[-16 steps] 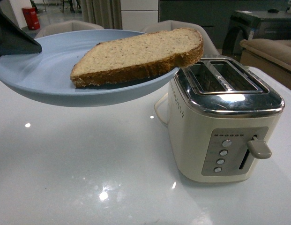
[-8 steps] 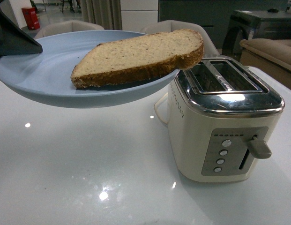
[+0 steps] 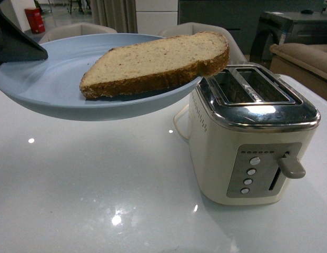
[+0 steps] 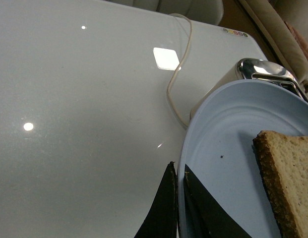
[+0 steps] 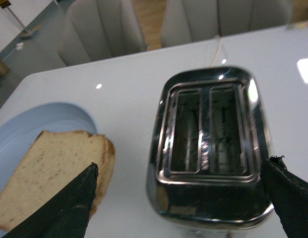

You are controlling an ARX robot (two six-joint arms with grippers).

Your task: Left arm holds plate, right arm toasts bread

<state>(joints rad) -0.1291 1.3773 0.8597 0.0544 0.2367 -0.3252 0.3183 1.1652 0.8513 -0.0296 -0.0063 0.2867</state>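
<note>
A pale-blue plate [image 3: 58, 84] hangs above the table, left of the toaster. My left gripper [image 4: 177, 171] is shut on the plate [image 4: 228, 139] at its rim, one finger on each side; its dark finger [image 3: 16, 45] shows at the far left of the front view. A slice of brown bread [image 3: 158, 60] lies on the plate, its rounded end overhanging the rim toward the toaster. In the right wrist view my right gripper [image 5: 181, 168] stands wide open above the toaster, with the bread [image 5: 54, 166] beside one finger. The right arm does not show in the front view.
A cream toaster [image 3: 253, 137] with a chrome top and two empty slots [image 5: 208, 129] stands on the glossy white table [image 3: 100, 184], lever [image 3: 292, 167] up. Its cord [image 4: 181, 64] trails across the table behind it. Chairs [image 5: 114, 25] and a sofa [image 3: 305, 58] lie beyond the table's far edge.
</note>
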